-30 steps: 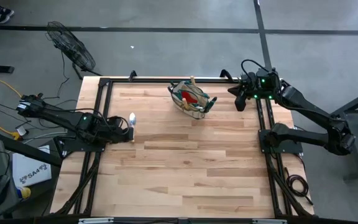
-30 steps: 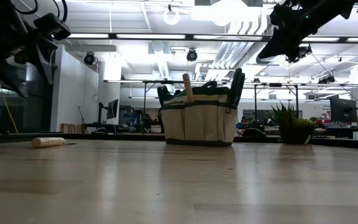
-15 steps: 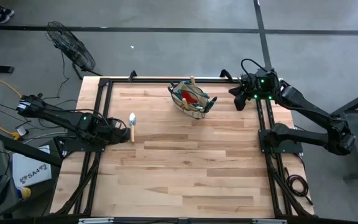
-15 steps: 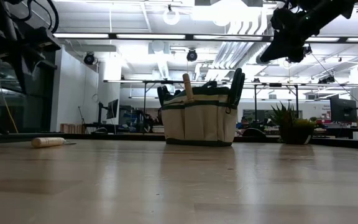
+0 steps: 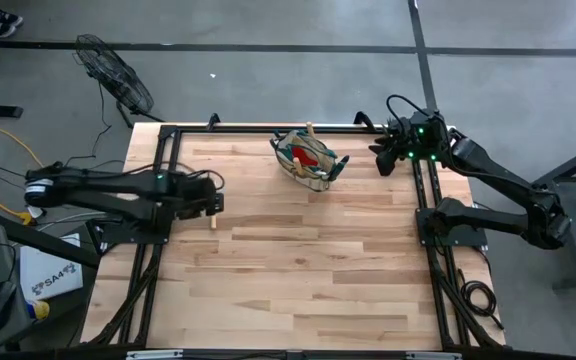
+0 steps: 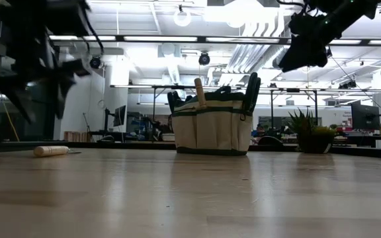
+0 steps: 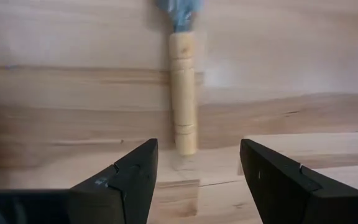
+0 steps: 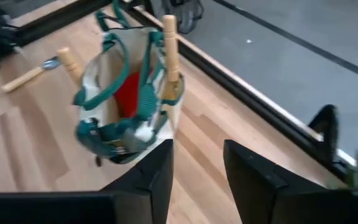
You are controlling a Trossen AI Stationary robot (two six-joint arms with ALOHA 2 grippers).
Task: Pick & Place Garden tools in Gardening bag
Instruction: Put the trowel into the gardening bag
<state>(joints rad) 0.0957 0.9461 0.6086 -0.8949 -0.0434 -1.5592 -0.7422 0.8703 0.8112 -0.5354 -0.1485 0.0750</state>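
Meanwhile, left pincer (image 7: 197, 180): spread wide, poised over the trowel (image 7: 183, 93) lying on the bench (image 5: 298, 260).
Right pincer (image 8: 197, 168): parted, empty, raised beside the gardening bag (image 5: 309, 160).

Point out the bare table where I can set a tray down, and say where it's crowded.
The near half of the table is bare wood, from the middle to the front edge between the side rails. Also free: the stretch between the trowel and the gardening bag. Crowded spots: the far edge around the bag, and the left side, where the left pincer hangs open over the trowel.
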